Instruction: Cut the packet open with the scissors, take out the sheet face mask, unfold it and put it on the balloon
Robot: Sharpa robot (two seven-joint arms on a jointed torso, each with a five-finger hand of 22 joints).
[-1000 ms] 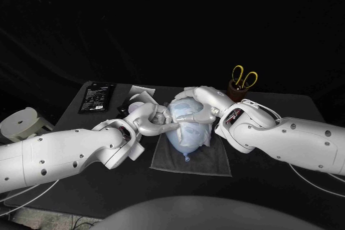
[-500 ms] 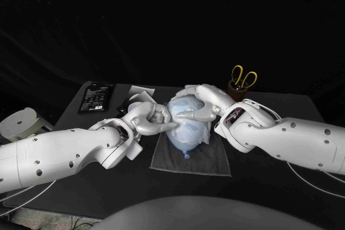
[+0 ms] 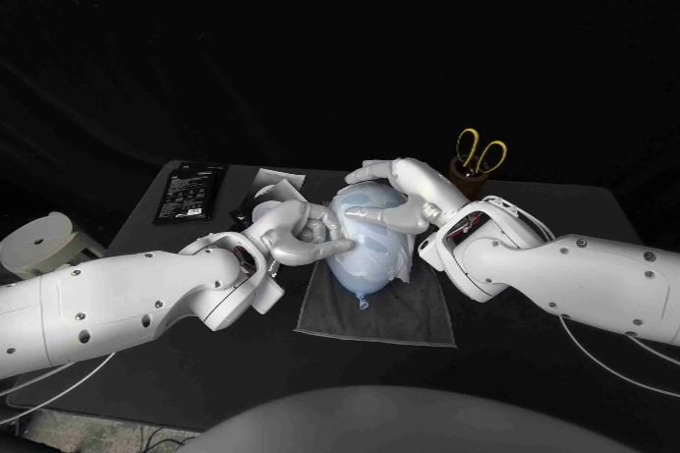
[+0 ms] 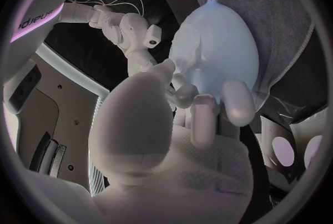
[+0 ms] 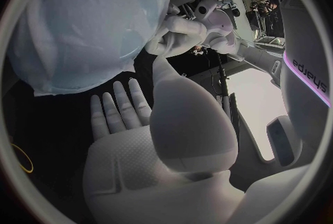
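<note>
The robot's left hand (image 3: pixel 298 237) presses curled fingers (image 4: pixel 236 103) into the near flank of the balloon (image 3: pixel 362 282). Whether they pinch the sheet or merely push on it cannot be told. The right hand (image 3: pixel 401 193) lies across the balloon's far end from the other side, its fingers (image 5: pixel 119 108) straight and spread, grasping nothing. Between the two hands, the sheet face mask (image 3: pixel 385 245) is draped over the pale blue balloon, one loose edge hanging off the side nearer the right arm. The balloon lies on its side, knot pointing toward the robot, on a grey cloth (image 3: pixel 411 325) spread flat at the middle of the black counter (image 3: pixel 538 360). Just beyond the left hand sits the opened silver packet (image 3: pixel 279 191), crumpled with its flaps up. Farther out along the same side, a flat black pack (image 3: pixel 190 193) lies near the counter's far corner. Behind the right wrist, yellow-handled scissors (image 3: pixel 481 150) stand handles-up in a brown cup (image 3: pixel 465 178), well apart from the balloon.
</note>
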